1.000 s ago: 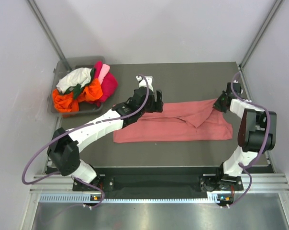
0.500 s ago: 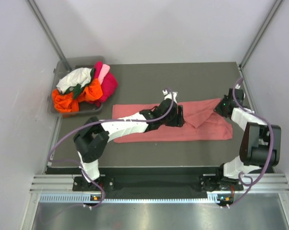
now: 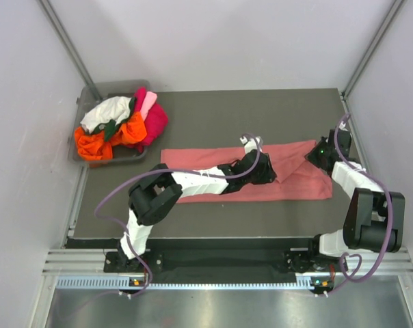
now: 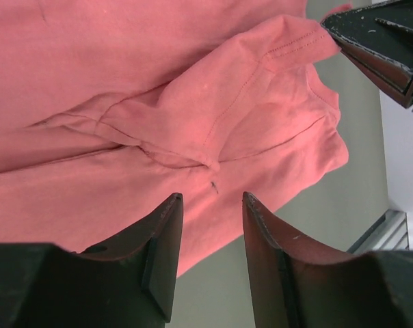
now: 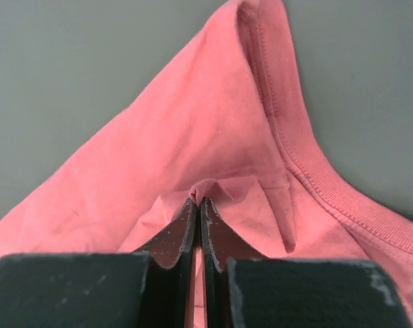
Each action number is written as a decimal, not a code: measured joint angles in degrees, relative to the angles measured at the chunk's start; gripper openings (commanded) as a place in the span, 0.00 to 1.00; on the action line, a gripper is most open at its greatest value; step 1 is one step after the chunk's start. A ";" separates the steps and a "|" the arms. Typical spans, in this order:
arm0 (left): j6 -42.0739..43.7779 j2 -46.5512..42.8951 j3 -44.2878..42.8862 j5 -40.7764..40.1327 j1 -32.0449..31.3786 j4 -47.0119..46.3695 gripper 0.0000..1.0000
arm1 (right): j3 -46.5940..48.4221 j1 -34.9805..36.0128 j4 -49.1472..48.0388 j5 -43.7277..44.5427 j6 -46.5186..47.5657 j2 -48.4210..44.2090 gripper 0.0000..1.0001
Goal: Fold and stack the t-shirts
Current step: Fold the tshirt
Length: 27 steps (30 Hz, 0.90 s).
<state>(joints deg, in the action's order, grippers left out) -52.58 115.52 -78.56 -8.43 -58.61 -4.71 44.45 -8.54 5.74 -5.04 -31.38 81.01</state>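
So, the salmon-pink t-shirt (image 3: 193, 158) is spread on the counter (image 3: 261, 116) under both claws. A fold by the collar is pinched tight in the right claw (image 5: 197, 201). The left claw (image 4: 211, 201) is partly open, empty, just above a crease. Best pulled taut first.

Overhead view: the middle band of the salmon-pink t-shirt (image 3: 193, 158) is covered by the left arm (image 3: 193, 181). The left gripper (image 3: 267, 171) and, at right of frame, the right gripper (image 3: 317, 152) are too small and dark for finger spacing to be read. At upper left, the bin (image 3: 102, 87) is largely buried under heaped t-shirts (image 3: 97, 143) — the dark green t-shirt (image 3: 111, 128) is seen only as a sliver.

Left wrist view: the garment is cut off by the top and left edges, the opposite gripper by the upper right corner.

Right wrist view: the pinched fold is lost between the pressed-together fingers (image 5: 172, 239) — the garment is cut off at the right edge.
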 measured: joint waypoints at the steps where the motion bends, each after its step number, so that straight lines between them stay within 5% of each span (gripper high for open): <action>1: -0.37 0.63 -0.17 -0.50 -0.28 -0.46 0.45 | -0.26 -0.02 -0.20 -0.13 -0.04 -0.07 0.00; 27: -9.40 12.63 -13.16 -4.98 -2.14 6.32 0.49 | -0.90 -0.02 -0.61 -1.75 -0.81 -1.60 0.00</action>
<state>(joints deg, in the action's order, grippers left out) -61.98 128.16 -91.72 -13.41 -60.75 1.61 43.55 -8.56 5.13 -6.79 -32.18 79.42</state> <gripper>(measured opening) 0.491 0.010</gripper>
